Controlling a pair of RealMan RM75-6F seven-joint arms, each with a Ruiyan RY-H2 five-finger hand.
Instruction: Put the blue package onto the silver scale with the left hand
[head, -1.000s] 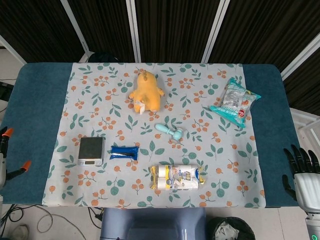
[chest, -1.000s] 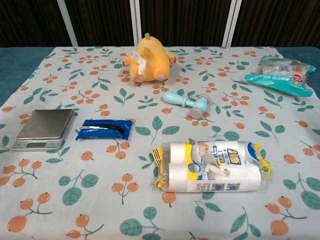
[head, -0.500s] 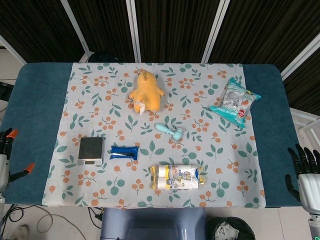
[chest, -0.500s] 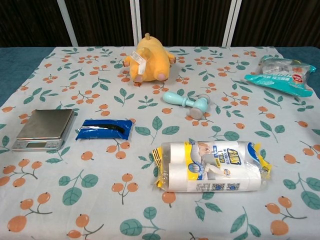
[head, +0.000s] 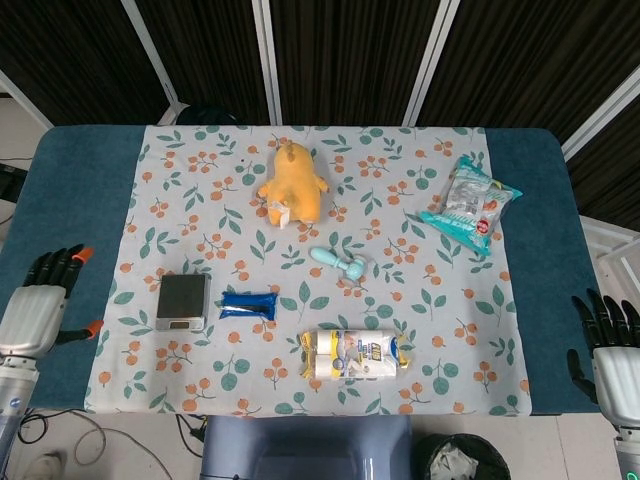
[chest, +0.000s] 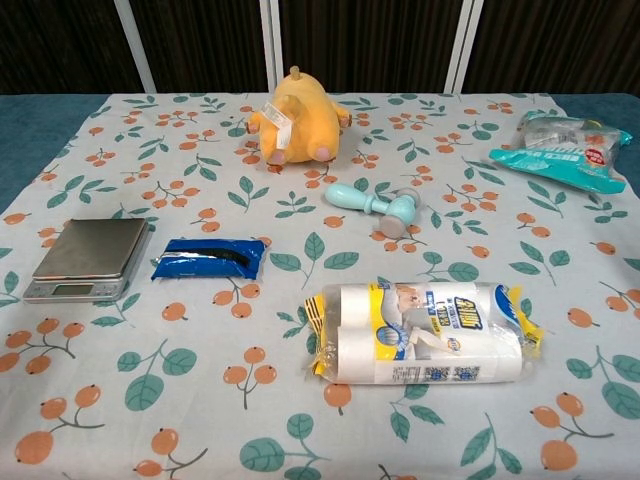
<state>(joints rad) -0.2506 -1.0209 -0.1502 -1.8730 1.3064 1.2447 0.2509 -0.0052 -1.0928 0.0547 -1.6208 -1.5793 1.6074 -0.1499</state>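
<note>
**Both robot hands empty at the tabletop edges**

The left robot hand (head: 38, 308) hovers with fingers spread, holding nothing. Beyond it toward the centre sits the silver scale (head: 183, 301), then the blue package (head: 248, 304) just beside it. The right robot hand (head: 610, 350) is likewise spread and empty.

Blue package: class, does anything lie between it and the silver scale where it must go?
Nothing visible does. The blue package lies right beside the silver scale, with only bare tablecloth between them. The left hand is off to the scale's far side.
</note>
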